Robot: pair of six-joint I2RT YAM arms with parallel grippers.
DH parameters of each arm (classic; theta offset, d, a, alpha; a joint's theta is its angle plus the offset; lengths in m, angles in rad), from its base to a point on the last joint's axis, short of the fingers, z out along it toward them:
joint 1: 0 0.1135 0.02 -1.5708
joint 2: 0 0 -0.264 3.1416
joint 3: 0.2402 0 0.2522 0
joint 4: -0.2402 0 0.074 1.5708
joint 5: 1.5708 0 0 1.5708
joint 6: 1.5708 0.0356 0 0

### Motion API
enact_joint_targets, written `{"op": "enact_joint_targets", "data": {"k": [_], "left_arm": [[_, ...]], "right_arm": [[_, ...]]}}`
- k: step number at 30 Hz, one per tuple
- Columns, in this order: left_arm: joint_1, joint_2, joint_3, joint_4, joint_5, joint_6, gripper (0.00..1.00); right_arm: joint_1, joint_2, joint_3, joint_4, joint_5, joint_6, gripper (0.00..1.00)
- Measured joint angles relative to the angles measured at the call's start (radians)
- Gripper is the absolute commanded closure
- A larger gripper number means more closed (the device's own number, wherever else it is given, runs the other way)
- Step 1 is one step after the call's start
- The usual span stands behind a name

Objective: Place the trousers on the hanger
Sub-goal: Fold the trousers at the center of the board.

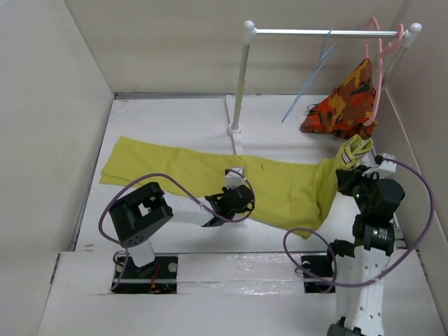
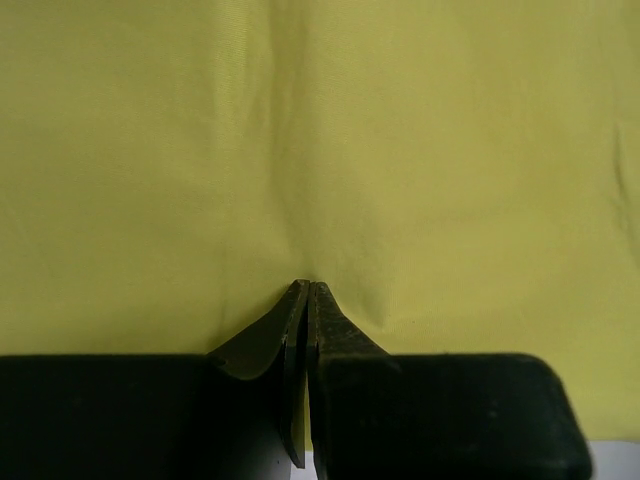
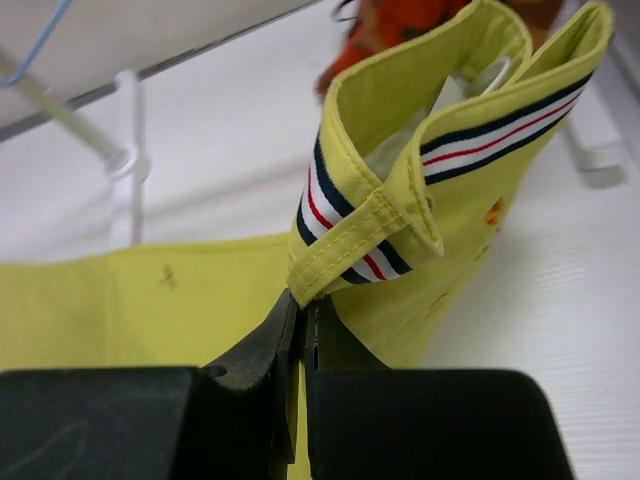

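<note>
Trousers: mustard-yellow cloth trousers (image 1: 182, 168) lie flat on the white table (image 1: 175, 119), with the waist end lifted.
Left gripper (image 2: 308, 287): pressed together, apparently pinching puckered mid-leg cloth.
Right gripper (image 3: 303, 303): clamped under the striped waistband (image 3: 345, 240).
Hanger: the thin pale-blue wire hanger (image 1: 309, 83) hangs on the rail, well apart.
Advice: raise both grips level and keep the cloth taut.

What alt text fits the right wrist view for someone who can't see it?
The right gripper, shut, pinches the yellow trousers at the waistband, holding its navy, white and red stripes up above a white table. Behind are a white rack post and an orange-red garment.
</note>
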Motion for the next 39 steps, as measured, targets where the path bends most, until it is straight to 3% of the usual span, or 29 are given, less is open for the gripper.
{"op": "enact_joint_targets", "data": {"k": [7,12,17,19,25,31,39], "left_arm": [[-0.024,-0.01,-0.065,0.091,-0.046,-0.069,1.0],[-0.031,-0.026,-0.099,0.118,-0.059,-0.108,1.0],[-0.032,-0.049,-0.127,0.122,-0.06,-0.137,1.0],[-0.035,-0.07,-0.15,0.122,-0.065,-0.149,1.0],[-0.035,-0.12,-0.221,0.148,-0.072,-0.191,1.0],[-0.05,-0.118,-0.26,0.219,-0.087,-0.217,1.0],[-0.196,0.051,-0.063,0.208,-0.1,-0.188,1.0]], "right_arm": [[0.357,-0.023,0.033,-0.001,0.051,0.092,1.0],[0.689,0.14,0.157,0.054,0.145,0.14,1.0],[1.051,0.356,0.341,0.112,0.351,0.133,1.0],[1.13,0.438,0.407,0.142,0.41,0.124,1.0],[1.109,0.655,0.576,0.229,0.455,0.125,1.0],[1.033,0.75,0.733,0.244,0.467,0.129,1.0],[0.976,0.747,0.947,0.216,0.47,0.112,1.0]]}}
